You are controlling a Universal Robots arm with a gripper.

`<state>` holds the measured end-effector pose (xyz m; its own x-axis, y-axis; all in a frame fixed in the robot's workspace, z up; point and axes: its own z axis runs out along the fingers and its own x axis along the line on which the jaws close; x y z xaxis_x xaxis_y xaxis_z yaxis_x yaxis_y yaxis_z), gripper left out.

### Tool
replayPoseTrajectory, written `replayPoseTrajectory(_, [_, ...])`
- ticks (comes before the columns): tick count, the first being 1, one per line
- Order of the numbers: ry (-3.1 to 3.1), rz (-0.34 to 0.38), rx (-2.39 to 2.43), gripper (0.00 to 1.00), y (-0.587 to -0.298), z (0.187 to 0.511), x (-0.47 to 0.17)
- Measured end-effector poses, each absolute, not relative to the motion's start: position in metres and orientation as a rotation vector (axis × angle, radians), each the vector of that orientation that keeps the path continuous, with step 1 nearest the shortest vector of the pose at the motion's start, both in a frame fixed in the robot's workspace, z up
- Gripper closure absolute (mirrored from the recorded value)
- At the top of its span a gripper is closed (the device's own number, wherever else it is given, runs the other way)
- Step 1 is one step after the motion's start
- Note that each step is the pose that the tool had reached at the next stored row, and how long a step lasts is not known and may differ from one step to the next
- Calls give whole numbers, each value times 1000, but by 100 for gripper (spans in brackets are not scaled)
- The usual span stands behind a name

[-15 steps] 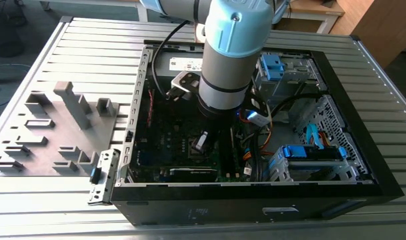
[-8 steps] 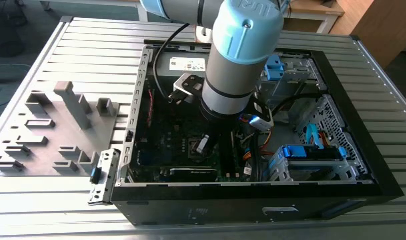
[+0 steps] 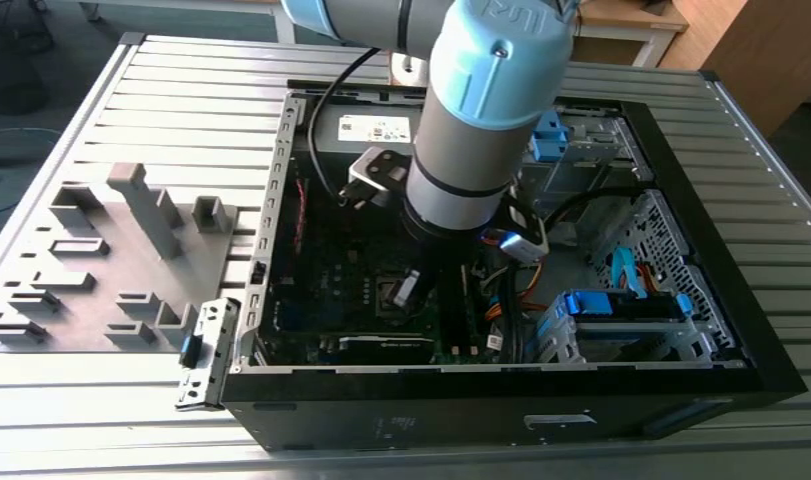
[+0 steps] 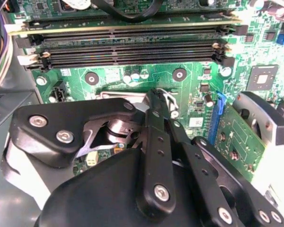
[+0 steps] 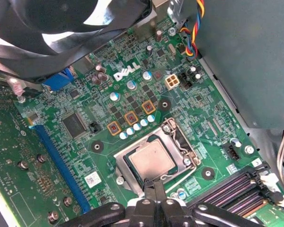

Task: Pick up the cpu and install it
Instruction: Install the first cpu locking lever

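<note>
In the exterior view, your tool hangs low inside the computer case over the motherboard. In the first wrist view, the cpu lies in its socket frame, and the tool's fingertips, pinched nearly together and holding nothing, sit at its edge. Any sideways nudge could tilt the chip and bend socket contacts.

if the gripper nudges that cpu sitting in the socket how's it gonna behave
The cpu looks like a thin, flat metal-topped square, so probably stiff and light. It lies inside the socket frame, so a sideways push likely won't slide it. Its smooth top may be slippery.
</note>
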<state>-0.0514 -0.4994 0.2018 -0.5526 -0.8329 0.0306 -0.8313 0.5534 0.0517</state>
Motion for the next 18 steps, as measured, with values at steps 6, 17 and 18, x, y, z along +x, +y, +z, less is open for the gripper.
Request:
replayPoseTrajectory(6, [-2699, -69, 1447, 88, -499, 202, -46])
replayPoseTrajectory(17, [-2672, -68, 1494, 88, -499, 201, -46])
replayPoseTrajectory(18, [-2673, -68, 1494, 88, -499, 201, -45])
